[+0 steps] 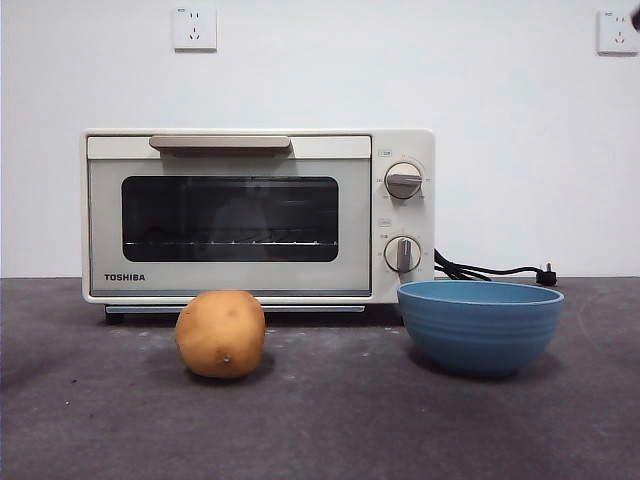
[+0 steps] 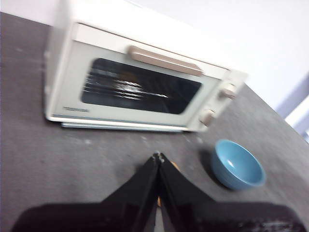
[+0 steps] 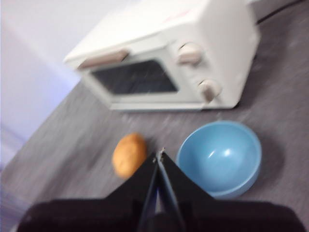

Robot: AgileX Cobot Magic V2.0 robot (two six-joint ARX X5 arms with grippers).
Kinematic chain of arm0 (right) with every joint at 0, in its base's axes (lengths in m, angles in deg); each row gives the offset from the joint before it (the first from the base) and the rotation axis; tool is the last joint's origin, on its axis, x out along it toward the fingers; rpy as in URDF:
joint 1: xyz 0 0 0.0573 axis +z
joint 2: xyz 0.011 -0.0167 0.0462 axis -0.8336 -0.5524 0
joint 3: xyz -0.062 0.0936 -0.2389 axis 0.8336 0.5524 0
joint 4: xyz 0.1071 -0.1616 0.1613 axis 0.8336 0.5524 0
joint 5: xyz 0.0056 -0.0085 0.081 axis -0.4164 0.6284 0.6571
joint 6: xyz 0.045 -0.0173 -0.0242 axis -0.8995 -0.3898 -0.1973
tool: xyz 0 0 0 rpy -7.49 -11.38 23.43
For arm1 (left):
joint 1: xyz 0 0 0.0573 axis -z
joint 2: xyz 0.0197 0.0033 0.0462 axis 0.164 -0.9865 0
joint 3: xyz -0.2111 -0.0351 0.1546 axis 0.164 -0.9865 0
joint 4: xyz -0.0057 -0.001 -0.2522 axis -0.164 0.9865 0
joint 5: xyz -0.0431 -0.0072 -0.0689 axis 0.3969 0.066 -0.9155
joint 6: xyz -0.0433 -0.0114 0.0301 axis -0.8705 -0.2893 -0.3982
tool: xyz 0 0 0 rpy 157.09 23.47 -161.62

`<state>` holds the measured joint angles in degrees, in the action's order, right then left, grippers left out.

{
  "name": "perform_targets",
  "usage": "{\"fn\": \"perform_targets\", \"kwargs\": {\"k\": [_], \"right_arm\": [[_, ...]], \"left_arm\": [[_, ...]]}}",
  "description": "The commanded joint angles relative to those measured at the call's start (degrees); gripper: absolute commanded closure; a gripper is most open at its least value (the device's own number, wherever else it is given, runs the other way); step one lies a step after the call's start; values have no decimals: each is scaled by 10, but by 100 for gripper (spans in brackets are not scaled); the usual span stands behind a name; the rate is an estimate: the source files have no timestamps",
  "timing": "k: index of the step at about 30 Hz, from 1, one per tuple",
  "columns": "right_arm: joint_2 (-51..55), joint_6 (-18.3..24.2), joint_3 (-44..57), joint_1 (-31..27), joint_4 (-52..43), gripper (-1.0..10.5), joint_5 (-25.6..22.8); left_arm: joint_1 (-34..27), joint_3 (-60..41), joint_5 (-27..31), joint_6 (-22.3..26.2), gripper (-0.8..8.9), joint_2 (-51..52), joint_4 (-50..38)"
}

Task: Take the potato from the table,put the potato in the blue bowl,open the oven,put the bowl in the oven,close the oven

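Task not yet begun: nothing is held, nothing is moved.

Front view: potato (image 1: 221, 333) is seen on table (image 1: 330, 420), beside empty blue bowl (image 1: 480, 326); oven (image 1: 258, 215) is closed. Wrist views: left gripper (image 2: 158, 155) and right gripper (image 3: 160, 153) are pressed together (both high above).

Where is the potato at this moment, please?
In the front view the potato lies on the table, just before the closed oven, apart from the blue bowl beside it.
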<state>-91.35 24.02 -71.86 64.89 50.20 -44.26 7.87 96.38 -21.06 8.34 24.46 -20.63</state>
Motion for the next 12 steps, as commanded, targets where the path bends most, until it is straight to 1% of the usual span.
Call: {"fn": "perform_targets", "kwargs": {"k": [1, 4, 6, 8, 12], "right_arm": [[-54, 78, -66, 9, 71, 959, 11], [-104, 138, -132, 29, 142, 959, 10], [-130, 167, -169, 44, 181, 959, 10], [-153, 189, -202, 60, 215, 959, 10], [-189, 227, -249, 94, 276, 959, 8]], "left_arm": [[0, 40, -36, 52, 821, -41, 38], [0, 78, -76, 87, 821, -84, 77], [1, 97, -96, 101, 821, -107, 95], [2, 113, -115, 111, 821, -126, 111], [8, 144, -132, 137, 821, -154, 147]]}}
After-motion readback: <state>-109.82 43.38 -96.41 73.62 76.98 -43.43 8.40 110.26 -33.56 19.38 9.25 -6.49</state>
